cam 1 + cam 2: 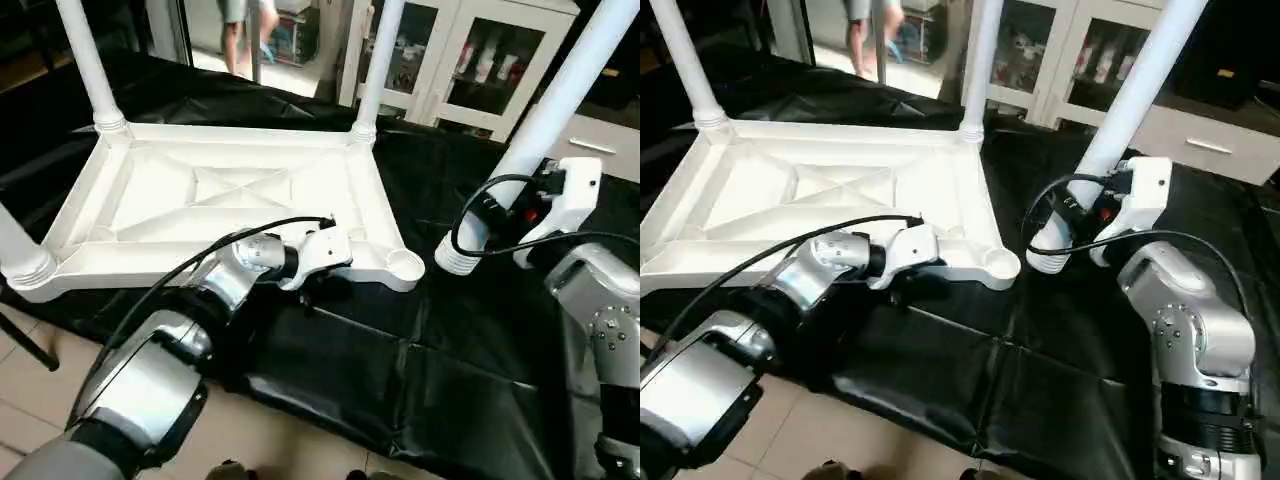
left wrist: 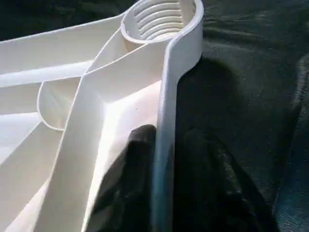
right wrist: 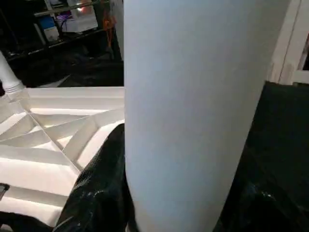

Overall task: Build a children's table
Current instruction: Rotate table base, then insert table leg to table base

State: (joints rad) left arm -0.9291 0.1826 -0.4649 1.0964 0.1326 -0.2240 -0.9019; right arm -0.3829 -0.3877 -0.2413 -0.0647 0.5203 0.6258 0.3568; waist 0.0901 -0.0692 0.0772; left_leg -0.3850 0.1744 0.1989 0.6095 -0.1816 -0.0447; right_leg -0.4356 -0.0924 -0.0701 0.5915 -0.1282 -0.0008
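I have the left gripper straddling the upturned tabletop rim near its empty corner socket; right gripper clamped on the fourth leg, beside that corner

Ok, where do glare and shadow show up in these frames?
Left eye view: sheen on creases of the black cloth. Left wrist view: the tabletop rim shadows the cloth beside the empty socket. Right wrist view: the leg is evenly lit, no glare.

No writing, label, brand or number can be read anywhere. The white plastic parts are plain.
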